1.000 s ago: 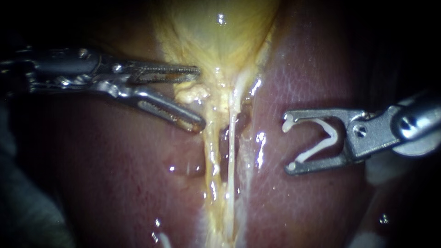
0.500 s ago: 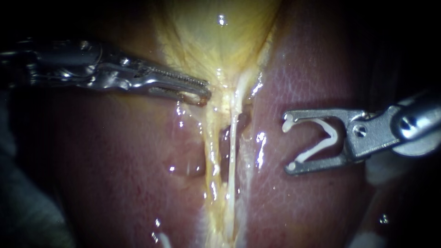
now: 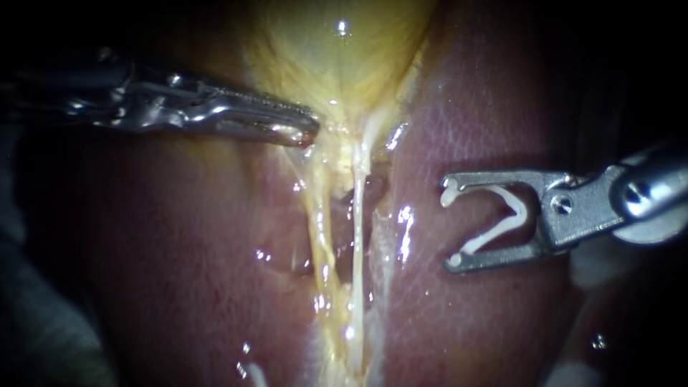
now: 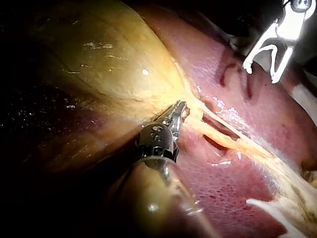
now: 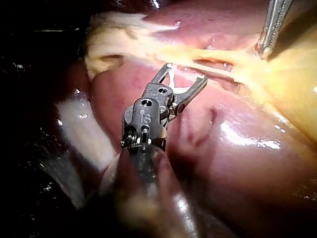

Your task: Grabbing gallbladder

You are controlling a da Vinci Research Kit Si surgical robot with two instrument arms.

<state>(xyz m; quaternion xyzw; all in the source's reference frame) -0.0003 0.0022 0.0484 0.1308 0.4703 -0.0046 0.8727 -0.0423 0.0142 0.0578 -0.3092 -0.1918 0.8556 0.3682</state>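
Observation:
The yellow gallbladder (image 3: 337, 57) narrows downward into two pale tubes (image 3: 356, 215) that run between the lobes of the red liver (image 3: 179, 258). My left instrument (image 3: 308, 132) has its jaws shut on the yellow tissue at the gallbladder's narrow end, and a strand stretches from them. The left wrist view shows the same grip (image 4: 179, 110) at the edge of the gallbladder (image 4: 114, 64). My right instrument (image 3: 448, 226) hovers over the liver to the right of the tubes, jaws wide apart around an open white clip (image 3: 502, 215). In the right wrist view it (image 5: 186, 74) stands short of the tubes.
Glistening liver (image 3: 466, 107) lies on both sides of the tubes. A dark slit (image 3: 350, 211) opens between the two tubes. Whitish tissue (image 5: 84, 129) lies beside the right instrument's shaft. The edges of the field are dark.
My left instrument's jaws, open a second ago, have closed on the gallbladder's narrow end and drawn it up and to the left, which stretches the tubes. The right instrument has stayed still.

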